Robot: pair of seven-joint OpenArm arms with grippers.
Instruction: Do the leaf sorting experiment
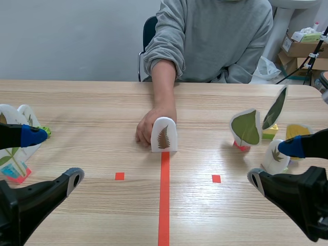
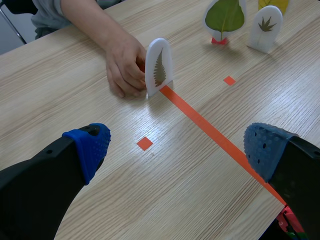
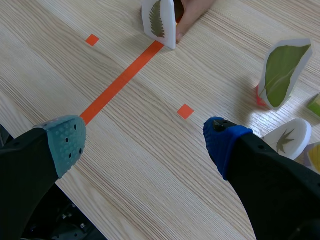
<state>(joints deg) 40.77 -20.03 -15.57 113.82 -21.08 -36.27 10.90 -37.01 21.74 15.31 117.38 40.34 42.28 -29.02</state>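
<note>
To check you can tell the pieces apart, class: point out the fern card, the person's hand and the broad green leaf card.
fern card (image 1: 163, 137): scene view, on the printed frond.
person's hand (image 2: 125, 64): left wrist view, back of the hand.
broad green leaf card (image 3: 281, 71): right wrist view, middle of the leaf.

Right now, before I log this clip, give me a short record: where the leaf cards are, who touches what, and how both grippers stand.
fern card: upright at the far end of the tape line
hand: a person's, touching the fern card from behind
robot's right side: green leaf card, small leaf card, more behind them
robot's left side: cluster of leaf cards
left gripper: open, holding nothing
right gripper: open, holding nothing
</note>
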